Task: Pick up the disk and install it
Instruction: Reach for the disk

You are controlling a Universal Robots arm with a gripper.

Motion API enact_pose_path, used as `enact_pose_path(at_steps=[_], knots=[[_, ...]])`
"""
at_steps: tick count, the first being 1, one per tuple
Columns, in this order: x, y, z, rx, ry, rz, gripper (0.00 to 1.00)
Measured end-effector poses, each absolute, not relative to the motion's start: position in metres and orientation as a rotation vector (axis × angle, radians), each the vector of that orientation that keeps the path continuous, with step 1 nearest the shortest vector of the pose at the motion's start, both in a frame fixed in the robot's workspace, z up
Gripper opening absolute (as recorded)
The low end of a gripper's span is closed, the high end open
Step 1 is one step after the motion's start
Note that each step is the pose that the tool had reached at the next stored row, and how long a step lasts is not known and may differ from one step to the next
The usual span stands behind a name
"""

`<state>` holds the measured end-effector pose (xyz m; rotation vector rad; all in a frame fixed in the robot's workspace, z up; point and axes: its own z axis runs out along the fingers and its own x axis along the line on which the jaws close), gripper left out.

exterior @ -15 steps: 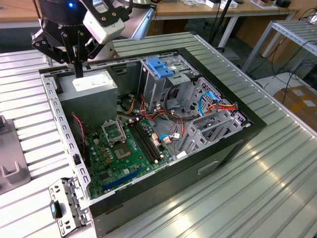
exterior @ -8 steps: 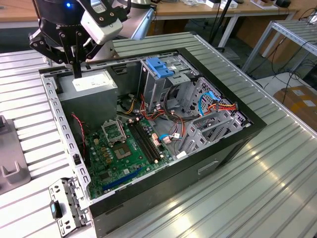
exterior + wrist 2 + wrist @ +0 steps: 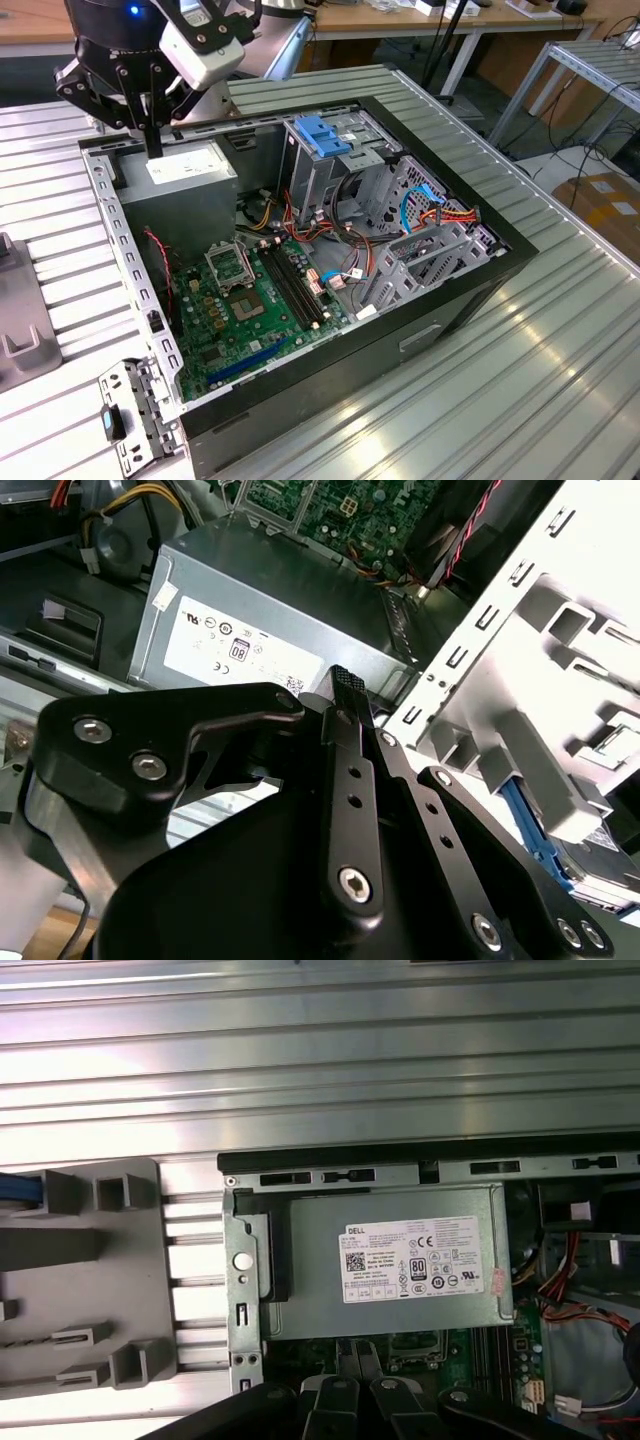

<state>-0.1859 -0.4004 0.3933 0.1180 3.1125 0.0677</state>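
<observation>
Disk is not in my claw. The claw's black fingers are pressing together on nothing, and I am hanging them over the grey power supply box in a corner of the open computer case. In both wrist views the box's white label is facing up just past my fingertips. Beyond the box, the green motherboard is lying on the case floor, and a light-blue latch piece is sitting on its metal cage toward the exterior view's right. Outside the case wall, a grey holder is resting on the ribbed metal desk. The disk is sitting in that holder, its blue rail showing in the second wrist view, well apart from my claw.
</observation>
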Motion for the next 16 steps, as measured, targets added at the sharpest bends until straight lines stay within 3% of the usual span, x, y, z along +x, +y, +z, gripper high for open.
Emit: enact_pose_path(at_steps=[16], knots=[[-0.19, -0.4004, 0.393, 0.118, 3.112, 0.068, 0.1]])
